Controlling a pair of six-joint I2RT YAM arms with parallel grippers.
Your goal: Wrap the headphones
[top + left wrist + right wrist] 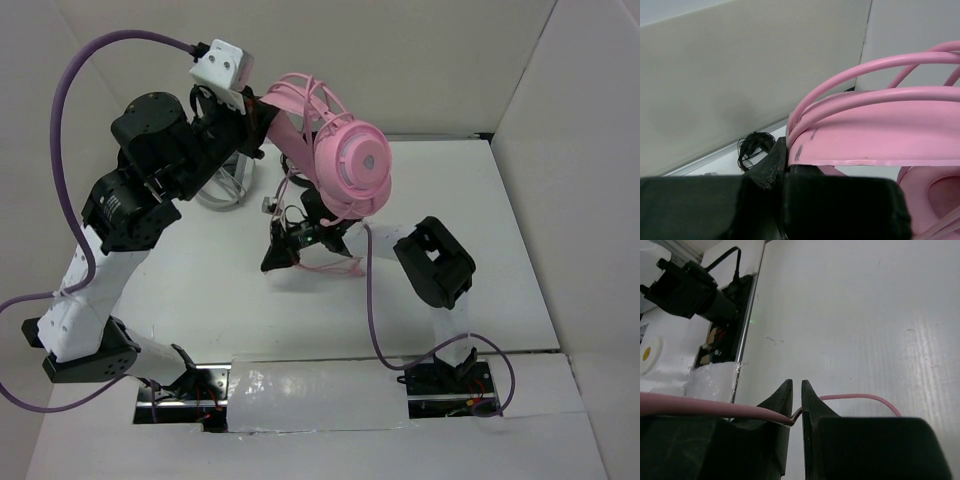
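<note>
**Pink headphones (350, 160) held aloft between two arms**

The white table (470, 200) is seen from above, with both arms reaching over it. The left arm (140, 190) is raised steeply from the lower left of the overhead view and bent toward upper centre. There the left gripper (786, 167) is clamped on the edge of the headband (875, 140).

The right arm (435, 265) is folded low at right of centre. Its forearm is laid leftward, so that the right gripper (796, 402) sits below the headphones.

The headphones are held off the table at upper centre, with one round ear cup (358, 160) turned toward the overhead camera. Several turns of the cable (855, 397) are looped over the headband. In the right wrist view one thin strand is pinched between fingers drawn almost together.

A small black tangled object (755, 145) is seen against the back wall in the left wrist view.
</note>
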